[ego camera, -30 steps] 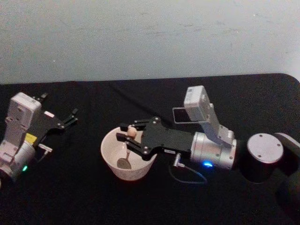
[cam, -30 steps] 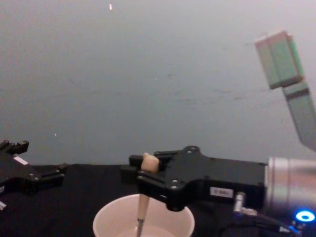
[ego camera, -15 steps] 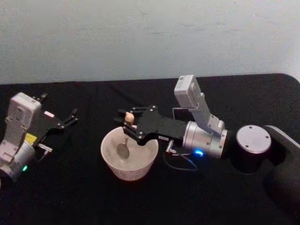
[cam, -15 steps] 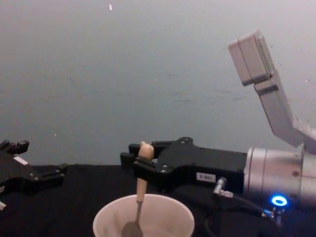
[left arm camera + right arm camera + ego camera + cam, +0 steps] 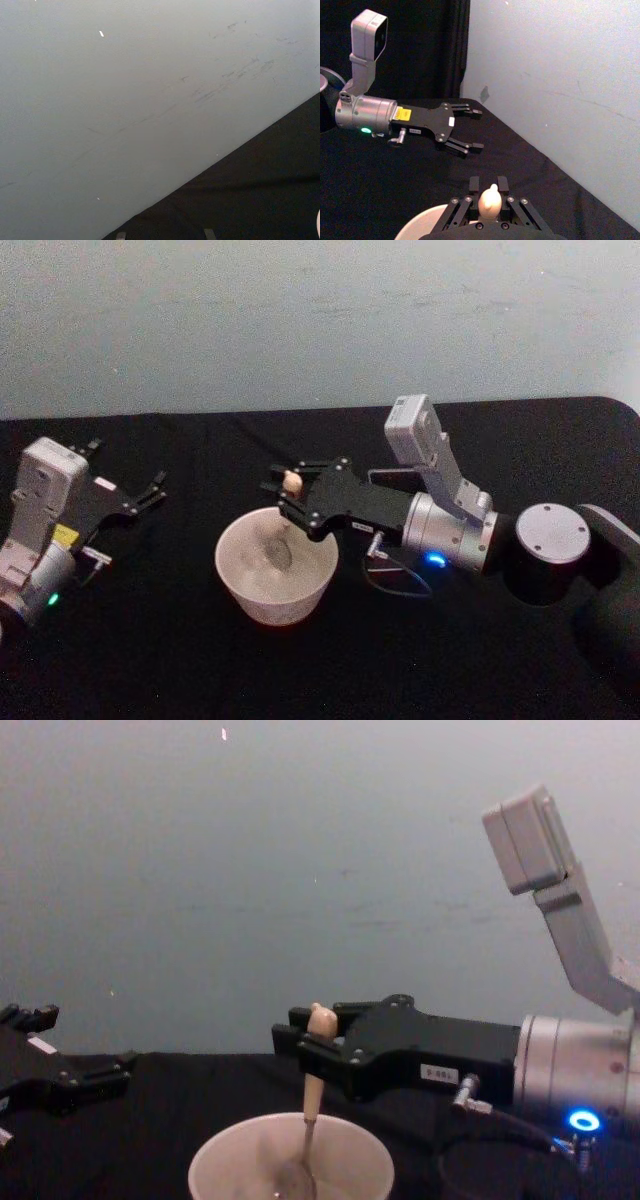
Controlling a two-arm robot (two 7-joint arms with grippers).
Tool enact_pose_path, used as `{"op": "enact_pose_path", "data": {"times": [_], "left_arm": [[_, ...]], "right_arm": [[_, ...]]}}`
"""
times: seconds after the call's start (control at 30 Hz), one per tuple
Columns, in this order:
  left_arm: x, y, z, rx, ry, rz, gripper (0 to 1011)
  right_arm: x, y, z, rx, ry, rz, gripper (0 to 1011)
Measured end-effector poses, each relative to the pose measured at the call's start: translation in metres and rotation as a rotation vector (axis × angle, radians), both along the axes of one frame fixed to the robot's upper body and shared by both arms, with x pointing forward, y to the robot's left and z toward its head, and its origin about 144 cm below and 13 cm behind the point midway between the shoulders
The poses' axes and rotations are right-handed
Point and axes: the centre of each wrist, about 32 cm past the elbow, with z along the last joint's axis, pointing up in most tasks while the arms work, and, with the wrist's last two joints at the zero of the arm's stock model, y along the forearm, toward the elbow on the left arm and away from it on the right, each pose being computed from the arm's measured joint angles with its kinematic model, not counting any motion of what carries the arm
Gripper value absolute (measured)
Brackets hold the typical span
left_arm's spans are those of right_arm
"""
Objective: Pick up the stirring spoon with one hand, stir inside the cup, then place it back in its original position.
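Head view: the right gripper (image 5: 287,490) pinches the pale beige handle of a small stirring spoon (image 5: 286,536) with a shiny metal bowl, held nearly upright over a wide cream-white round cup (image 5: 228,570) at the middle of the black worktop (image 5: 150,660), the spoon's bowl down inside the cup. A dark grey square holder (image 5: 384,483) stands just behind that arm. The left gripper (image 5: 125,466) rests well apart on the left, fingers spread, holding nothing

Left wrist view: a grey wall (image 5: 125,90) meets the black worktop

Right wrist view: dark fingers (image 5: 474,184) close on the handle's knobby tip, the cup's rim just beneath; the left gripper lies beyond, spread wide

Chest view: the spoon hangs from the pinching right gripper, its bowl low in the cup
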Motion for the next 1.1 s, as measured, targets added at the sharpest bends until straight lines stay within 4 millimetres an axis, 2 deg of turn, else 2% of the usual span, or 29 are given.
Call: {"op": "enact_pose_path", "data": {"times": [0.3,0.63,0.87,1.1], "left_arm": [[0.0,0.0,0.0,0.0,0.0,0.0,1001],[0.0,0.0,0.0,0.0,0.0,0.0,1001],[0.0,0.0,0.0,0.0,0.0,0.0,1001],[0.0,0.0,0.0,0.0,0.0,0.0,1001]], "right_arm": [[-0.004,-0.012,-0.001,-0.016,-0.003,-0.007,213],[-0.024,-0.021,0.002,-0.009,0.008,0.051,213],[-0.033,-0.014,-0.001,-0.014,0.026,0.106,213],[-0.032,0.002,-0.001,0.001,0.031,0.124,213]]}}
